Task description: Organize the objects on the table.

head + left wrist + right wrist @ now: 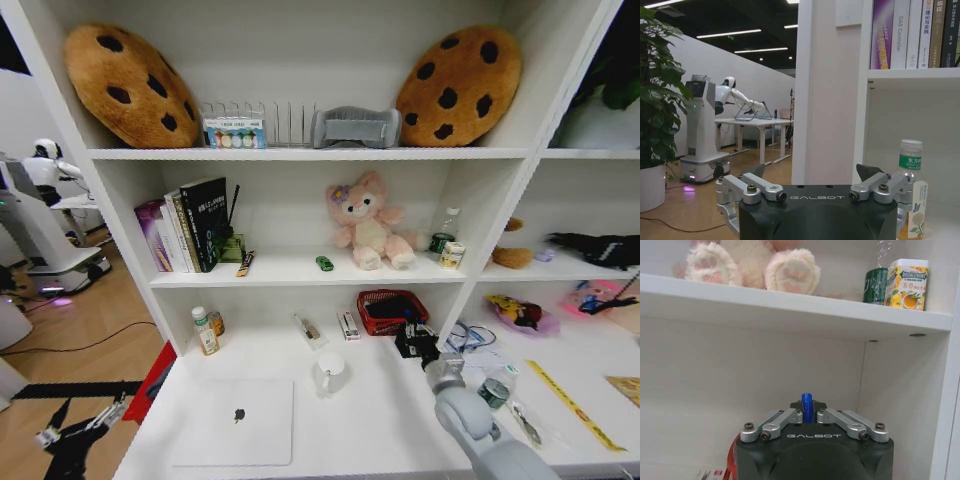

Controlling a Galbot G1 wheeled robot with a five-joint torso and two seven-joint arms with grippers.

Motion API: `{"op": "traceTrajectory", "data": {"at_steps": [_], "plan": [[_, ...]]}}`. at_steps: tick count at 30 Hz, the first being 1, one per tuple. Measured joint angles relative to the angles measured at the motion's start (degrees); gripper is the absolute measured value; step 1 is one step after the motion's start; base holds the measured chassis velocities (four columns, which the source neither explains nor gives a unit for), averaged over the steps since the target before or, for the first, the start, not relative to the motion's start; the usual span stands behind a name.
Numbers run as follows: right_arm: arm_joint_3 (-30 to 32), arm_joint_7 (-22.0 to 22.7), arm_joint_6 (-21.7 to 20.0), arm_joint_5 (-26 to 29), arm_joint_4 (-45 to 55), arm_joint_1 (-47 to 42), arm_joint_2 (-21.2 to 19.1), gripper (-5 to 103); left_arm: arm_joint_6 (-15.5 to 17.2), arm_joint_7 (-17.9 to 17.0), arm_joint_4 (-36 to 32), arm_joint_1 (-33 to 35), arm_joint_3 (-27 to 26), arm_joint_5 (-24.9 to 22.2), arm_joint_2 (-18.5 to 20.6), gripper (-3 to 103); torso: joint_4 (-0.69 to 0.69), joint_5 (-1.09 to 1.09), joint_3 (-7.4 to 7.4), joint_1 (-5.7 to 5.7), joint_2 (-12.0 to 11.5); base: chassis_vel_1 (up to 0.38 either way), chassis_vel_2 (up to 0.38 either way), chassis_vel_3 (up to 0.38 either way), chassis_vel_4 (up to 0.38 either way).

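The silver laptop (pixel 238 420) lies shut at the table's (pixel 400 430) front left. A tiny green toy car (pixel 324 263) sits on the middle shelf beside the pink plush (pixel 368 222). My right gripper (pixel 413 342) hovers over the back of the table beside a red basket (pixel 392 310). In the right wrist view this gripper (pixel 808 416) is shut on a blue-capped pen (pixel 806 406) that stands up between its fingers. A thin white box (pixel 306 328) lies under the shelf. My left gripper (pixel 108 412) hangs off the table's left end, open (pixel 815 172) and holding nothing.
A white mug (pixel 330 372) stands mid-table behind the laptop. A small bottle (pixel 205 330) (pixel 910 190) stands at the back left, books (pixel 190 225) above it. A small box (pixel 348 325), cables and a bottle (pixel 495 385) crowd the right side. A green-labelled bottle (pixel 875 286) and tea box (pixel 907 284) top the shelf.
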Motion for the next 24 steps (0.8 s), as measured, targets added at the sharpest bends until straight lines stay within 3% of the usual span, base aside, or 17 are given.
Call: {"op": "traceTrajectory", "data": {"at_steps": [24], "plan": [[-4.07,0.22,1.90,0.59,-13.70,11.50,-0.49,8,0.62,-0.46,0.59,-1.18,0.70,1.00,-0.05,100,0.00,0.00,0.00,0.00,0.00,0.000,0.000,0.000,0.000]]}}
